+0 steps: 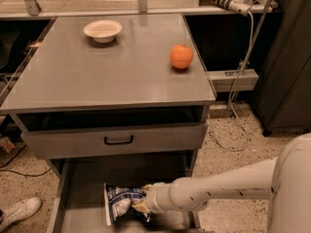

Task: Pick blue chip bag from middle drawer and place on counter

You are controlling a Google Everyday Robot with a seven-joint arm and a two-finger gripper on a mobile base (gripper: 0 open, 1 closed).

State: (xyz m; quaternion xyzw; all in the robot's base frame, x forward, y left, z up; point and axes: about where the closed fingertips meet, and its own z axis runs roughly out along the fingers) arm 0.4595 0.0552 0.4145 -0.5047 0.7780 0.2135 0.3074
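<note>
chip bag (119, 203) in middle drawer (87, 188), hand (142, 206) at its right, bowl (102, 30) left of orange (181, 57) on counter (107, 76)

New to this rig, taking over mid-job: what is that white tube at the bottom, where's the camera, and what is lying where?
The white tube is the robot's one arm, reaching in from the right. At its tip is the claw, down in the open middle drawer, against the blue chip bag; whether it grips the bag cannot be told. There is only this one view, looking down on the scene from the front; where the camera is mounted is not known. On the grey counter sit a white bowl, back left, and an orange fruit near the right edge.
</note>
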